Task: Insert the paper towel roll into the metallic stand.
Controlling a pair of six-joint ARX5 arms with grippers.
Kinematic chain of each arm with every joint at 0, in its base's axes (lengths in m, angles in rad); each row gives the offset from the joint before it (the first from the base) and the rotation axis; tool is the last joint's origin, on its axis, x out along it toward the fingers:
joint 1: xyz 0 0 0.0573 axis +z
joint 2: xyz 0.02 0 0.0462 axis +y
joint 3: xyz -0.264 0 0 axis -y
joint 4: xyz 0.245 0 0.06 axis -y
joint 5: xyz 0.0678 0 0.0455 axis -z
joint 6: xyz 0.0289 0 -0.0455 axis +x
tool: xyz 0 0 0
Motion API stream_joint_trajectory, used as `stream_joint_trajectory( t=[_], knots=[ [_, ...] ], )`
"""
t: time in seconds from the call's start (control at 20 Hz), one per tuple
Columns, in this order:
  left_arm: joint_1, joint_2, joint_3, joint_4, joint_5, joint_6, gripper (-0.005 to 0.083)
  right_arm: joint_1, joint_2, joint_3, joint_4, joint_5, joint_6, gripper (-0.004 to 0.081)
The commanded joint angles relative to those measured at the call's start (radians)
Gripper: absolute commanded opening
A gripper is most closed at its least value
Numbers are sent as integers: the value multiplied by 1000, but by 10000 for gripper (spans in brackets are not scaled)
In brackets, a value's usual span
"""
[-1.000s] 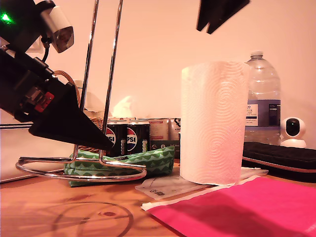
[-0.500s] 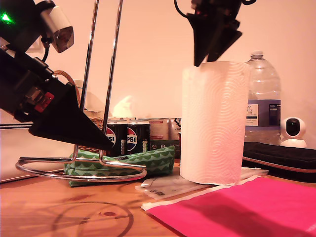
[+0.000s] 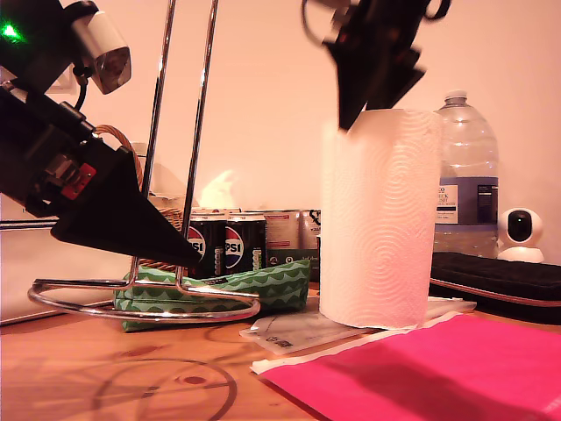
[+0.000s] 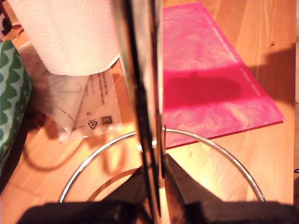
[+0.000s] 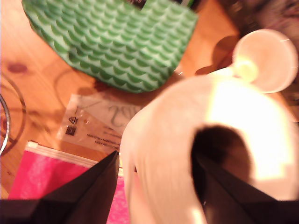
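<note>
Roll (image 3: 379,219) upright on counter (image 3: 114,377), beside stand (image 3: 145,303). Judged light, soft, crushable; best gripped at top wall via core. Second end effector (image 5: 154,186) spread astride roll wall. First end effector (image 4: 153,182) pinched on stand upright.

Low tabletop camera, two downward wrist cameras

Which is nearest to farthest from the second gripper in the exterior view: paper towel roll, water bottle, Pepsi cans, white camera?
1. paper towel roll, directly under my second gripper
2. water bottle, behind the roll
3. Pepsi cans and white camera, on opposite sides: too close to call
</note>
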Motion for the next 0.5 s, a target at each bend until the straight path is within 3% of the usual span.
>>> stream_joint_trajectory(
  t=[0.0, 0.05, 0.25, 0.45],
  knots=[
    [-3, -15, 1, 14, 4, 8, -24, 5, 17, -2, 5, 6, 2, 410],
    [-3, -15, 1, 14, 4, 8, -24, 5, 17, -2, 8, 16, 1, 359],
    [-2, -15, 1, 14, 4, 8, -24, 5, 17, -2, 22, 17, -3, -2],
    [-2, -15, 1, 14, -24, 13, -24, 8, 14, 20, -5, 18, 5, -13]
  ],
)
